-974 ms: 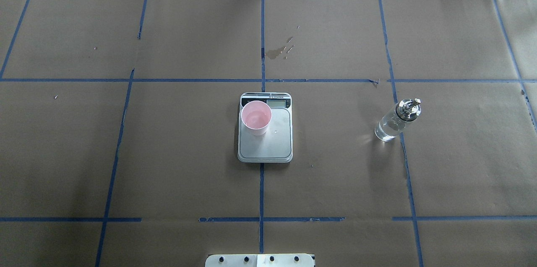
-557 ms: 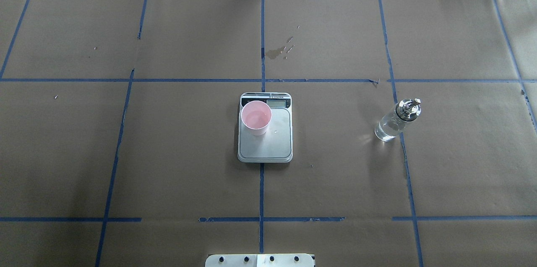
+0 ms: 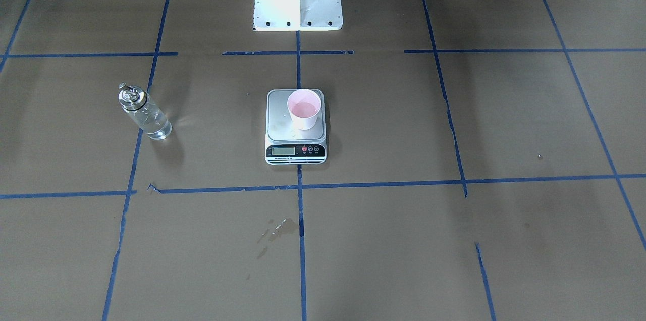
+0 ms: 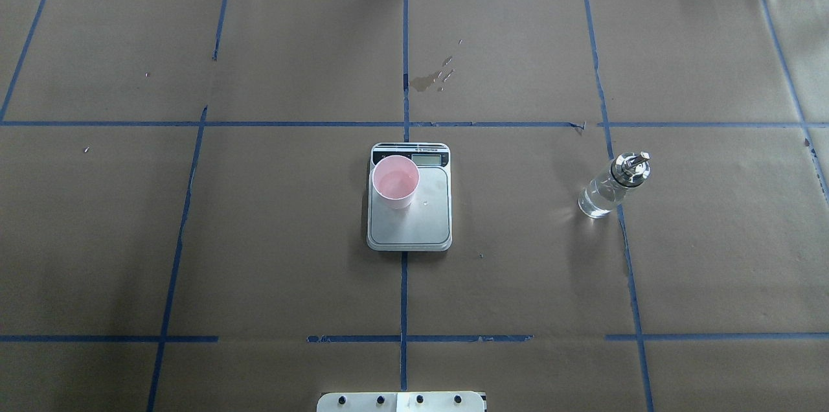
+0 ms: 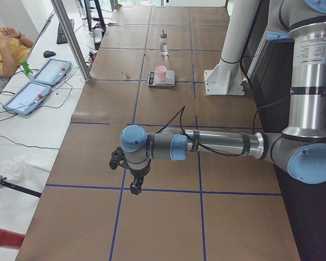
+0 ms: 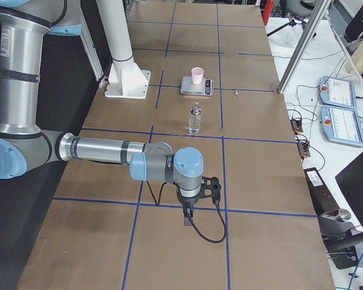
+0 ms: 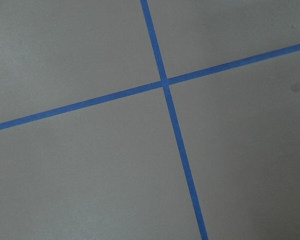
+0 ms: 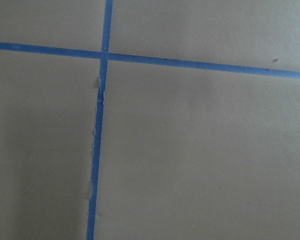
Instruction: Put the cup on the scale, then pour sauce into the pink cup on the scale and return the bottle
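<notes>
Brown kraft paper point(image 4: 291, 256), matte and faintly creased, covers the table, and strips of blue tape point(image 4: 403, 295) with ragged edges divide it into large rectangles. Near the centre line lies the scale point(image 4: 414, 224), a flat square with a brushed steel-grey plate, a white rim with rounded corners, and a dark strip with a small LCD along its far edge in the overhead view. The cup point(image 4: 395, 180), a small, pale pink tapered cup with a smooth pink inside, stands upright on the plate's far left corner, close to the display strip. Farther back, a dark wet stain point(image 4: 427, 80) blotches the paper beside the centre tape. Well to the right of the scale, the bottle point(image 4: 605, 192) stands upright on the paper at a tape line; it is a clear glass cylinder with a shiny silver collar and spout, and it holds the colourless sauce point(image 4: 596, 199). Both arms reach low and level over the table's ends, far from the scale, with their wrists bent downward. The left gripper point(image 5: 135, 187) hangs above a tape crossing, and the right gripper point(image 6: 187, 219) hangs above another. Whether their fingers are apart or together cannot be told.
</notes>
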### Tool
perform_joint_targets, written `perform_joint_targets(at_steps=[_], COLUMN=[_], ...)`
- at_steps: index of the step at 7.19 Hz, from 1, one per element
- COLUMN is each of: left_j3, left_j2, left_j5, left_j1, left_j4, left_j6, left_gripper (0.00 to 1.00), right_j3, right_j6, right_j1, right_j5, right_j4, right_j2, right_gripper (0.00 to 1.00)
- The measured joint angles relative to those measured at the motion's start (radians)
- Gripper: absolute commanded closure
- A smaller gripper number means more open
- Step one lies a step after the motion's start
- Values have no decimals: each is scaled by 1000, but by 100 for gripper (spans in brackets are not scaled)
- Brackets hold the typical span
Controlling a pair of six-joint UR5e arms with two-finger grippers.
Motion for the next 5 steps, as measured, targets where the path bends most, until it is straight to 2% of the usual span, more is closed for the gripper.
perform_joint_targets(at_steps=[5], left_j3=[0], left_j2=[-12], left_j5=[0], left_j1=[1], left_j4=[1], left_j6=[-2], left_gripper=[0], right_j3=[5], right_j6=[10], right_j1=[1], right_j5=[30], right_j4=[-41], right_j2=[42], right_gripper=[0])
